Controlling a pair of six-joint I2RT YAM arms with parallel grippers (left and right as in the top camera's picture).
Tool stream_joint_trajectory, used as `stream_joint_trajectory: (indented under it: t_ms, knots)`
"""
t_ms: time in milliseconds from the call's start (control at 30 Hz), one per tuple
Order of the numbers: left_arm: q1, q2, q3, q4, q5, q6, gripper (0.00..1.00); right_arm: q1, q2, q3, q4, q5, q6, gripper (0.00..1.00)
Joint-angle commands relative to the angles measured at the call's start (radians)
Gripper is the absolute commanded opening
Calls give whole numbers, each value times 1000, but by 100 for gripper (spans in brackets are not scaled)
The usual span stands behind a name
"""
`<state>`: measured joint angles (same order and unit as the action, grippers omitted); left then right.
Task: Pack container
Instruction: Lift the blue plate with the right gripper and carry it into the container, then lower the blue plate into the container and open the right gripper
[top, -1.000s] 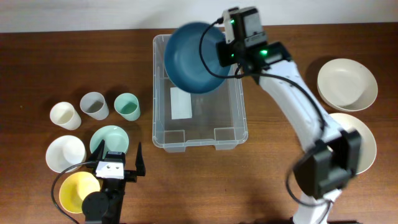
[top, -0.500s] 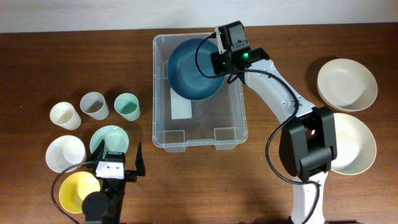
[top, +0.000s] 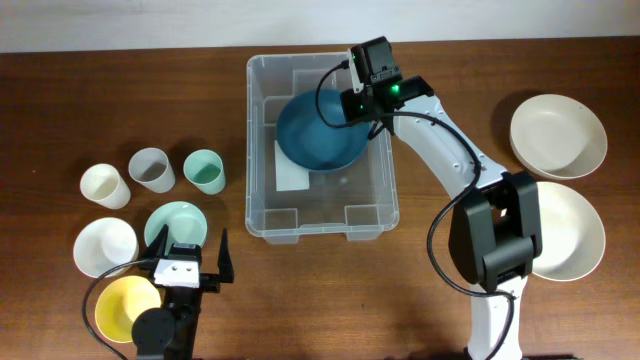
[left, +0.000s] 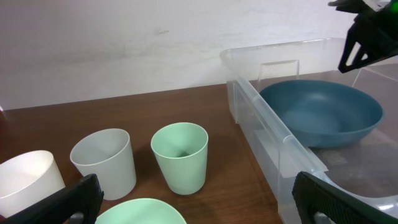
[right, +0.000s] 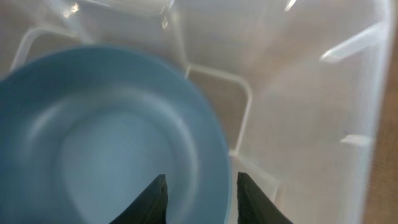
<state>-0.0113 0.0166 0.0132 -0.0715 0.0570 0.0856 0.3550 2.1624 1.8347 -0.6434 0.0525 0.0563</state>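
The clear plastic container (top: 252, 150) stands in the middle of the table, with a white label (top: 291, 166) on its bottom. A dark blue bowl (top: 315, 135) lies inside it toward the far end, also visible as the blue bowl (left: 320, 112) in the left wrist view. My right gripper (top: 358, 105) hovers over the bowl's right rim; its jaws stand apart with the rim (right: 208, 155) below and between them, not pinched. My left gripper (top: 192, 262) is wide open near the front left, holding nothing.
At the left stand a cream cup (top: 105, 186), a grey cup (top: 152, 169) and a green cup (top: 204, 170). A green bowl (top: 176, 222), a white bowl (top: 105, 246) and a yellow bowl (top: 125, 307) sit by the left arm. Two cream bowls (top: 558, 136) (top: 575, 230) lie at the right.
The right arm lowered the blue bowl from above the container's far rim into it. Its jaws then parted and the bowl dropped flat onto the bottom. The left arm stayed still.
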Motion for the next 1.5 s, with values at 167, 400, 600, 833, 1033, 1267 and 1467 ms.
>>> stream_joint_trajectory:
  t_ms: [167, 400, 600, 833, 1033, 1267, 1467]
  knots:
    - [-1, -3, -4, -4, 18, 5, 100, 32, -237, 13, -333, -150, 4, 10]
    - [-1, -3, -4, -4, 18, 5, 100, 160, -246, 7, -584, -255, -77, 4]
    - [-1, -3, -4, -4, 18, 5, 100, 246, -243, -24, -628, -255, -61, 4]
    - [-1, -3, -4, -4, 18, 5, 100, 254, -243, -195, -598, -310, -41, 4]
    - [-1, -3, -4, -4, 18, 5, 100, 254, -243, -212, -607, -385, -48, 4]
    - [-1, -3, -4, -4, 18, 5, 100, 255, -243, -212, -660, -472, -48, 4]
    - [-1, -3, -4, -4, 18, 5, 100, 254, -243, -212, -660, -474, -69, 4]
